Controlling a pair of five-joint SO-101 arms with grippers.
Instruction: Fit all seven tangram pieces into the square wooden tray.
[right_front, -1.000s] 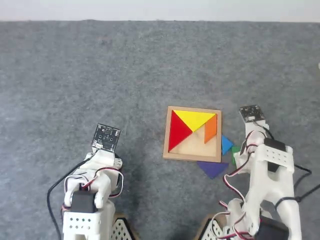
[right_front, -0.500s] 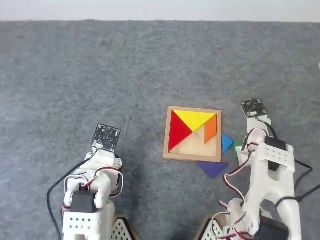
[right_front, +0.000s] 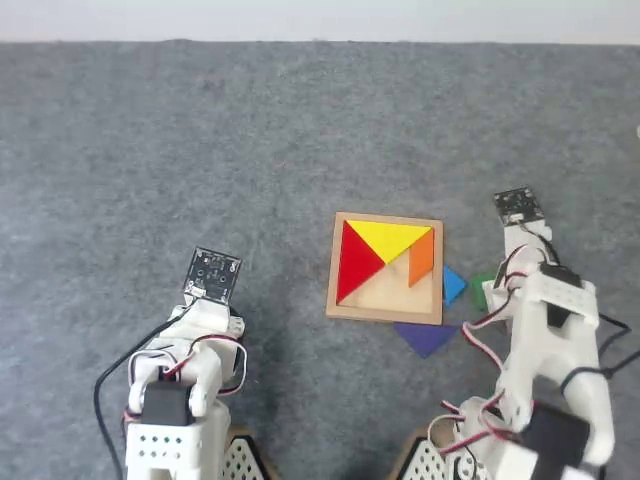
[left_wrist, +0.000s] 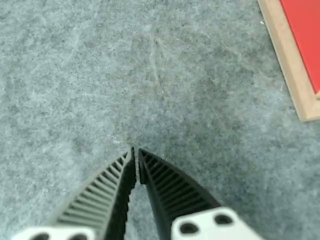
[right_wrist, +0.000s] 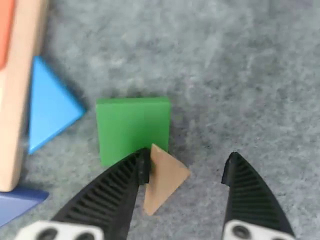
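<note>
Left end effector (left_wrist: 135, 152) closed; right end effector (right_wrist: 187, 157) spread over tan triangle (right_wrist: 161, 180) touching square (right_wrist: 131, 125).

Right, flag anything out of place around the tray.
Four pieces lie outside the tray: blue triangle, green square, purple triangle, and a tan triangle whose tip seems to overlap the green square, at the open right gripper.

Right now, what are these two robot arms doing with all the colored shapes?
They're filling a tangram puzzle. The wooden tray already holds the red triangle, yellow triangle and orange piece. The right claw is open over a small tan triangle beside the green square, just outside the tray near the blue triangle and purple triangle. The left claw is shut over bare carpet on the tray's other side, holding nothing.
</note>
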